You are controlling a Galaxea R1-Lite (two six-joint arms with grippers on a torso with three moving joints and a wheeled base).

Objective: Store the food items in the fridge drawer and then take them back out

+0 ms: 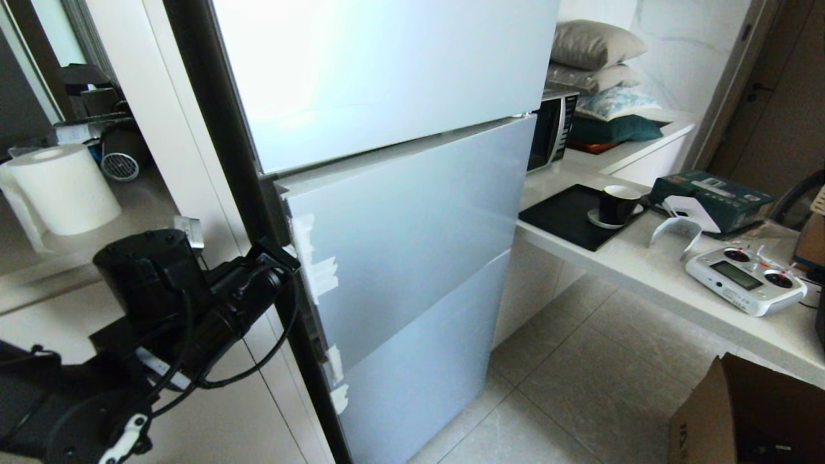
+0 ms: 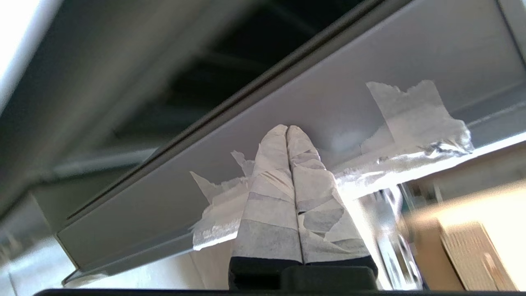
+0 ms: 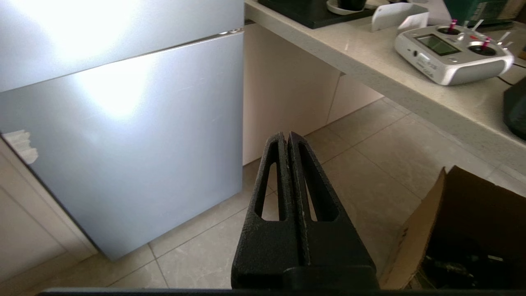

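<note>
Tape-wrapped left end effector (image 2: 287, 131), closed and empty, touches the fridge door's (image 2: 328, 102) taped edge; no legible writing.

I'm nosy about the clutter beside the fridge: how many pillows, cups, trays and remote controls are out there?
Pillows: 4
Cups: 1
Trays: 1
Remote controls: 1
Total: 7
</note>
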